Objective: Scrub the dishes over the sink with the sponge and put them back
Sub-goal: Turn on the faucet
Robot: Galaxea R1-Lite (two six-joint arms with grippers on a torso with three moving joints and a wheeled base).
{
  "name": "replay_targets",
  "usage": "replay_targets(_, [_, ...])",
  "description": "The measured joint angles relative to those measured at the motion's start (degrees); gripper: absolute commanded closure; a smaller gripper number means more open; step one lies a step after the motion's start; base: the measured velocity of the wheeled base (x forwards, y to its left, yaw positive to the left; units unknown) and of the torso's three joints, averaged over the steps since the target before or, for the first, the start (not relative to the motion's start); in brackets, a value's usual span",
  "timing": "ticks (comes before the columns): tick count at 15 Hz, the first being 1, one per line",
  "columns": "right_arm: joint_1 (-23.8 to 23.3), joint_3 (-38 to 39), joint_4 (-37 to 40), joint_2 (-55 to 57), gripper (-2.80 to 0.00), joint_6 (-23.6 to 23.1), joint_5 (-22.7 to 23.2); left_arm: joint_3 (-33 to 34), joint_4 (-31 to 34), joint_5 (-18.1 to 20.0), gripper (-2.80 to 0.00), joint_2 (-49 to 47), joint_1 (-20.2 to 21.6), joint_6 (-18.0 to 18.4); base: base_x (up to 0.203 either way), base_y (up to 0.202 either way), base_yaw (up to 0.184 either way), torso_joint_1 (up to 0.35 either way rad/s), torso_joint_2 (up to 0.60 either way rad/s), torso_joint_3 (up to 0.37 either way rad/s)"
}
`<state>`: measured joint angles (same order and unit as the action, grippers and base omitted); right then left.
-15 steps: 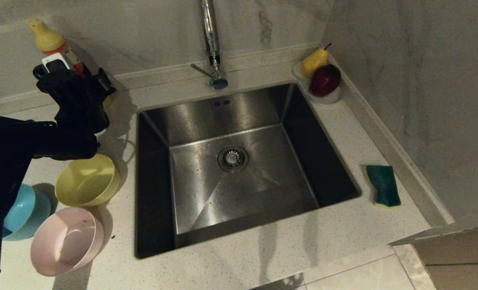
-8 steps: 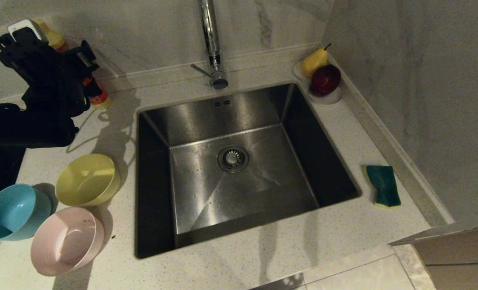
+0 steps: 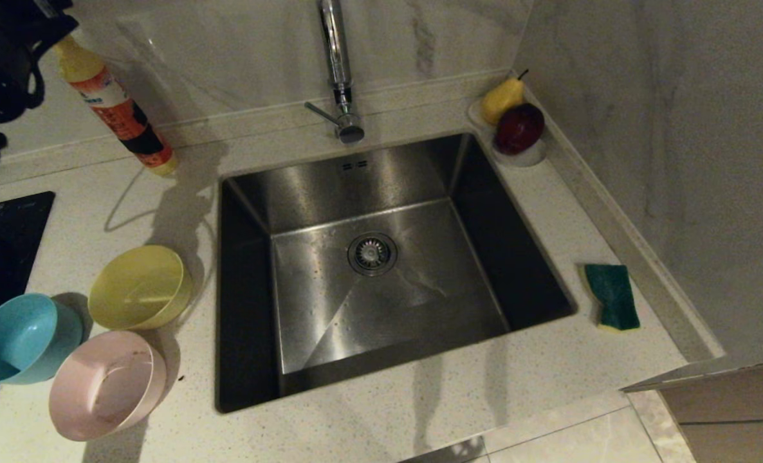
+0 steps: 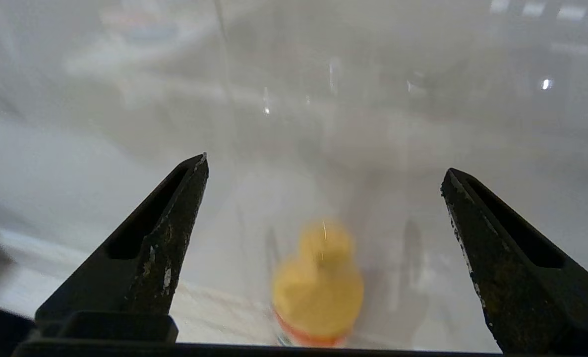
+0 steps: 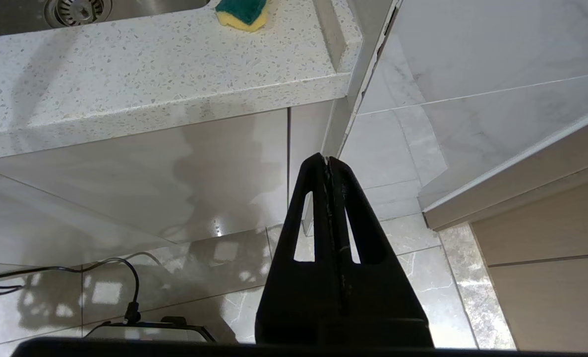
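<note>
Stainless sink (image 3: 381, 212) sits mid-desk. Yellow bowl (image 3: 138, 287), blue bowl (image 3: 18, 337) and smeared pink bowl (image 3: 105, 384) cluster at its left; the sponge (image 3: 612, 296) lies on the right, well apart from them. Left tool (image 4: 323, 208) hangs spread wide and empty, high at far left above the detergent bottle (image 3: 114, 106). Right tool (image 5: 329, 163) is pressed closed above desk height, out past the front (image 3: 381, 424) edge. Coming down from there, the left arm could topple the bottle.

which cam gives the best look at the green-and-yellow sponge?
Head view: the rectangular sponge with dark green face on yellow foam lies whole on the speckled white counter, on the sink's right-hand side. Right wrist view catches it partly, cut off by the frame edge. Left wrist view shows none.
</note>
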<state>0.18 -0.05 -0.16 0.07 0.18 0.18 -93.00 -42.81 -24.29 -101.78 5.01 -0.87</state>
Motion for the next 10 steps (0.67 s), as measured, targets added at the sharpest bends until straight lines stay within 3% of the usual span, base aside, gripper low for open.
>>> replay_targets(4, [0.00, 0.00, 0.01, 0.00, 0.00, -0.02, 0.00, 2.52, 8.22, -1.45, -2.80, 12.00, 0.05, 3.12, 0.000, 0.000, 0.000, 0.000, 0.00, 0.000])
replay_targets(5, [0.00, 0.00, 0.01, 0.00, 0.00, -0.02, 0.00, 4.23, 11.01, -1.77, 0.00, 15.16, 0.06, 3.32, 0.000, 0.000, 0.000, 0.000, 0.00, 0.000])
replay_targets(10, [0.00, -0.02, 0.01, 0.00, 0.00, 0.00, -0.02, 17.23, 23.47, 0.61, 0.00, 30.38, 0.05, 2.99, 0.000, 0.000, 0.000, 0.000, 0.00, 0.000])
